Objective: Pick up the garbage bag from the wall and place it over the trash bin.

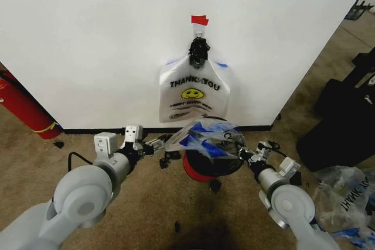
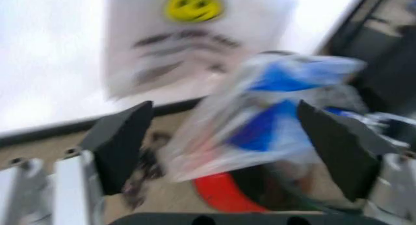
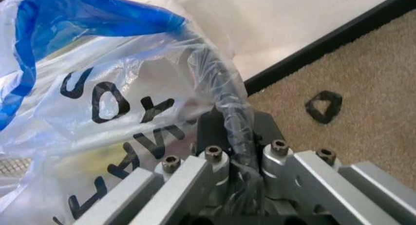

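**Bag stretched over the bin mouth, between two claws**

Right gripper (image 3: 239,159) clamped tight on a twisted fold of the garbage bag (image 1: 206,139). Left gripper (image 2: 221,152) spread wide, holding nothing, bag's loose edge lying between its fingers (image 2: 120,142). Draped across the trash bin (image 1: 202,168), just ahead of both claws, long axis running claw to claw. Another THANK YOU bag (image 1: 193,95) hanging on the wall (image 1: 88,33) beyond. Left claw probably nearer the free edge.
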Robot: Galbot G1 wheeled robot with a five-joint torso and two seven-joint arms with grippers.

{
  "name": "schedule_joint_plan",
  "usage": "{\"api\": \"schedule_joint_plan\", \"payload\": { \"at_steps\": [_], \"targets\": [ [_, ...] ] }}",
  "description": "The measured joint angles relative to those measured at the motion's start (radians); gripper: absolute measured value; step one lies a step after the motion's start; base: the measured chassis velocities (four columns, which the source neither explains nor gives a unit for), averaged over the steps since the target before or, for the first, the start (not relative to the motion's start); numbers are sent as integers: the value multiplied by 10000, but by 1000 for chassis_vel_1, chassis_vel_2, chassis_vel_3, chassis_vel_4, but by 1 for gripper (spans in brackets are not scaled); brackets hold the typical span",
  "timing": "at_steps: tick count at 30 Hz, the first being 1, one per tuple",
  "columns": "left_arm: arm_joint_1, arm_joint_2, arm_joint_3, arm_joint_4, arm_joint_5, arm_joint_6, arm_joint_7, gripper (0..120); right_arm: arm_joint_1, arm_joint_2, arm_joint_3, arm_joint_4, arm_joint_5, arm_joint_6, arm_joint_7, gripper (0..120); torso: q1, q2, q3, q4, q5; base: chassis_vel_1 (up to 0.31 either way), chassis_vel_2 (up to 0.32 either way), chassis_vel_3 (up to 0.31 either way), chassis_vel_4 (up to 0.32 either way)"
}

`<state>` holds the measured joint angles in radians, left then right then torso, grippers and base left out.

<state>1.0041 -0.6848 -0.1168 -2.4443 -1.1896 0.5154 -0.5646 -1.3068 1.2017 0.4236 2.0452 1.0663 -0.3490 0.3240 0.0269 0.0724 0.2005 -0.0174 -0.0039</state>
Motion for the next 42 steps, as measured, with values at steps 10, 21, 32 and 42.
{"api": "schedule_joint_plan", "payload": {
  "at_steps": [10, 21, 32, 42],
  "targets": [
    [-1784, -305, 2092, -1, -511, 306, 196, 100, 63, 177, -285, -106, -632, -1, -66, 0, 0, 0, 0, -1, 0, 0, 0, 0, 0],
    [-3839, -1176, 4108, 760, -945, 1020, -1129, 100, 77, 238, -331, -235, -935, 3, -112, 0, 1, 0, 1, 0, 1, 0, 0, 0, 0],
    [-4558, -1510, 5335, 1603, 207, 1416, -1060, 98, 164, 199, -333, -330, -964, 20, -145, 0, 0, 0, 1, 0, 1, 0, 0, 0, 0],
    [-4679, -1759, 5230, 1891, -368, 1223, -1325, 91, 181, 199, -357, -255, -958, 21, -151, 0, 1, 0, 0, 1, -1, 0, 0, 0, 0]
  ]
}}
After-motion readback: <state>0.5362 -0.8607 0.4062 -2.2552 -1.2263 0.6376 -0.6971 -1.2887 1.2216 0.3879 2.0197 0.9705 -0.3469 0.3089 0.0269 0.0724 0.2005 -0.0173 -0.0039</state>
